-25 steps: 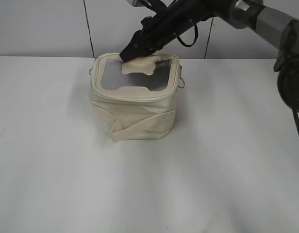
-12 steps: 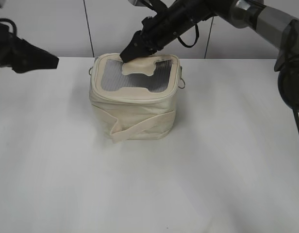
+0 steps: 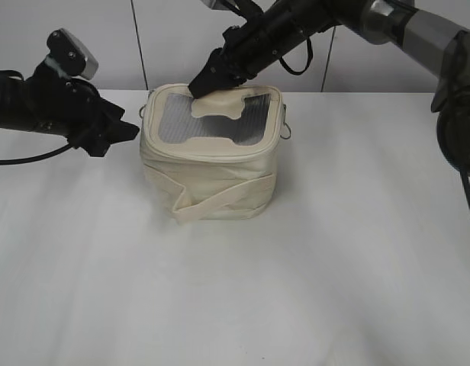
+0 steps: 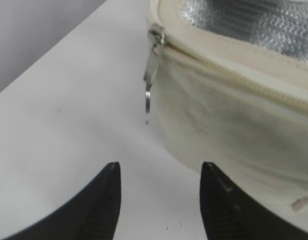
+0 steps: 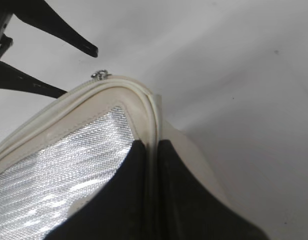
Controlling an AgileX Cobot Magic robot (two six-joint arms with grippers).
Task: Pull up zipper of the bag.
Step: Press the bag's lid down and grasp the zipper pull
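A cream fabric bag (image 3: 212, 175) with a silver mesh lid stands on the white table. Its metal zipper pull (image 4: 152, 65) hangs at the bag's left corner, also small in the exterior view (image 3: 143, 113). My left gripper (image 4: 159, 172) (image 3: 127, 131) is open and empty, a short way in front of the pull, just left of the bag. My right gripper (image 5: 154, 150) is shut on the bag's rear lid rim (image 5: 144, 100), at the back edge of the lid (image 3: 203, 82).
The white table (image 3: 334, 252) spreads around the bag. A pale wall with dark seams (image 3: 136, 38) stands behind. A second metal ring (image 3: 284, 131) hangs on the bag's right side.
My left arm has come in from the left edge and now sits close beside the bag's left side. The right gripper has kept its hold on the lid rim.
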